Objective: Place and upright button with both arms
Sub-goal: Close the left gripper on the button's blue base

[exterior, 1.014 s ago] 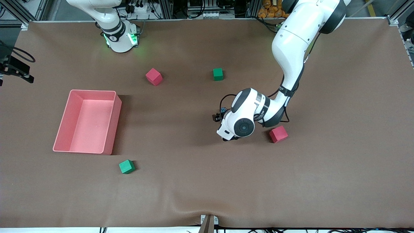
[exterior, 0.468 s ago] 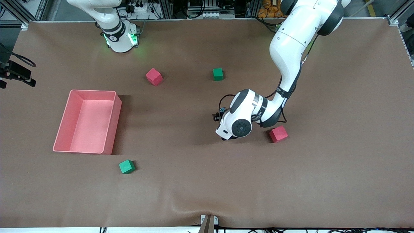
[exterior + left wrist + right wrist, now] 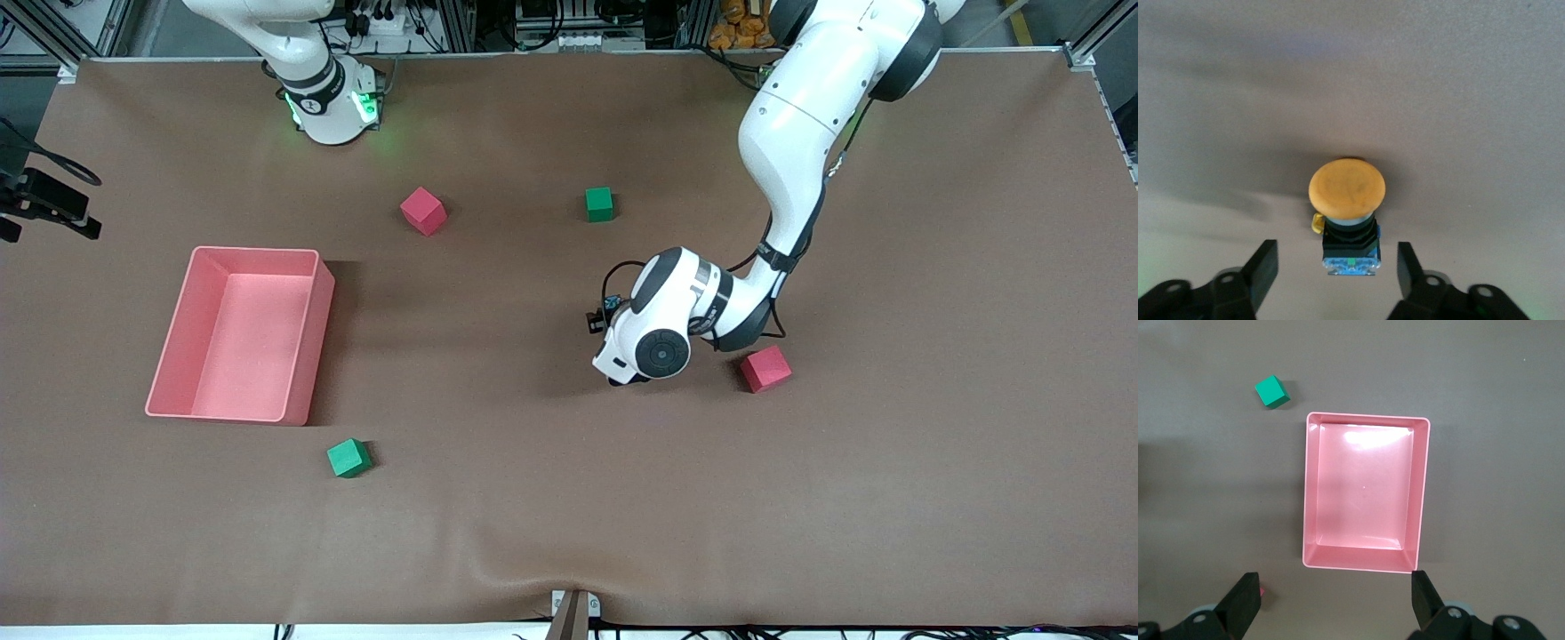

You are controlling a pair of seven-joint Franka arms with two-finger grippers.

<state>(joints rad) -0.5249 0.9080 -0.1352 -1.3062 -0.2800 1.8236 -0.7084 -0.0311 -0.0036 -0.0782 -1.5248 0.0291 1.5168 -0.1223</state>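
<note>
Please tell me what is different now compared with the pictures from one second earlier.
Little changed. The left arm's wrist shifted slightly toward the right arm's end of the table. The left gripper has fingers either side of the button, which lies on the table, with gaps showing. The cubes, the pink bin and the right gripper above it stayed put.

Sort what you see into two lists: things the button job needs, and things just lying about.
Needed: button; left gripper, open around it; right gripper, open, over the pink bin.

Lying about: pink bin; red cubes; green cubes.
</note>
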